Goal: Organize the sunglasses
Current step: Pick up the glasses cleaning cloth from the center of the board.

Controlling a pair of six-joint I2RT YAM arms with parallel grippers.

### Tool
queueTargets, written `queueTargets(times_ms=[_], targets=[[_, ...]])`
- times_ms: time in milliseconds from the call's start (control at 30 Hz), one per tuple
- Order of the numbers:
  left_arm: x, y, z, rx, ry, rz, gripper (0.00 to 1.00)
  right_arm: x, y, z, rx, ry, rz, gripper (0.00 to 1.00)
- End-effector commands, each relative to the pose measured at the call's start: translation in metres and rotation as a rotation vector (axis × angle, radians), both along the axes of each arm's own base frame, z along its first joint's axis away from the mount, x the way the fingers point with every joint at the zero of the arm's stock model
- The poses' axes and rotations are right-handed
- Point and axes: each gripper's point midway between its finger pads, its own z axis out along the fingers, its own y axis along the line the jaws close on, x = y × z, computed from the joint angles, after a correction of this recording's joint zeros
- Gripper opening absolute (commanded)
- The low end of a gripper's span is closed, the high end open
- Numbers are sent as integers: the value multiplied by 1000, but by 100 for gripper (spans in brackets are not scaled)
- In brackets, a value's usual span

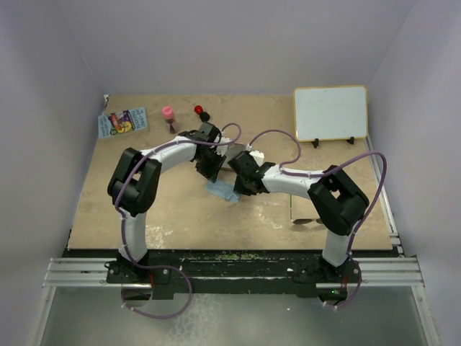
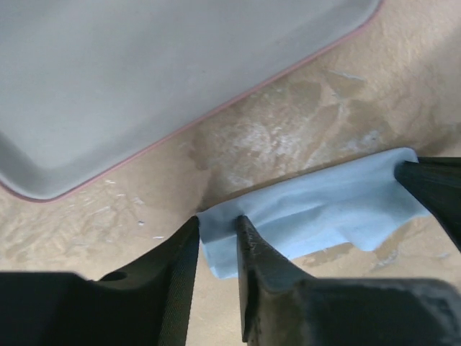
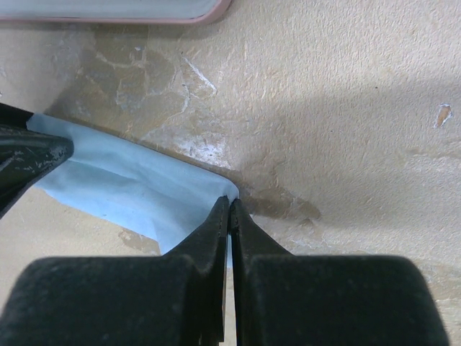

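Note:
The sunglasses (image 1: pixel 306 220) lie on the table by the right arm's elbow, away from both grippers. The light-blue cloth (image 1: pixel 222 192) lies between the two grippers at the table's middle. My right gripper (image 3: pixel 230 202) is shut on one corner of the cloth (image 3: pixel 137 191); it also shows in the top view (image 1: pixel 241 186). My left gripper (image 2: pixel 218 220) has its fingers slightly apart, with the opposite corner of the cloth (image 2: pixel 317 213) between them; it also shows in the top view (image 1: pixel 215 171). The pink-rimmed case (image 2: pixel 180 72) lies just beyond, grey face showing.
A whiteboard (image 1: pixel 330 113) stands at the back right. A colourful card (image 1: pixel 122 122), a pink bottle (image 1: pixel 168 114) and a small red object (image 1: pixel 198 109) sit at the back left. The case's rim shows at the top of the right wrist view (image 3: pixel 108 10).

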Motion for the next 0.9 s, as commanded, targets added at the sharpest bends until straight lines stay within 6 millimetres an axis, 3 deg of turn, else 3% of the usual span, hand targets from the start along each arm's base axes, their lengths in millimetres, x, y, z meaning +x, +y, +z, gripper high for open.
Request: queueTargets(times_ms=[0, 167, 333, 633, 867], targets=[[-38, 0, -25, -8, 157, -50, 26, -1, -1, -1, -20, 19, 7, 0], [-43, 0, -27, -12, 173, -63, 4, 0, 1, -2, -16, 23, 10, 0], [-36, -2, -13, -23, 130, -77, 4, 4, 0, 3, -31, 7, 8, 0], [0, -3, 50, -30, -80, -66, 4, 16, 6, 29, -25, -37, 11, 0], [11, 0, 53, -36, -81, -32, 4, 26, 14, 42, -27, -57, 22, 0]])
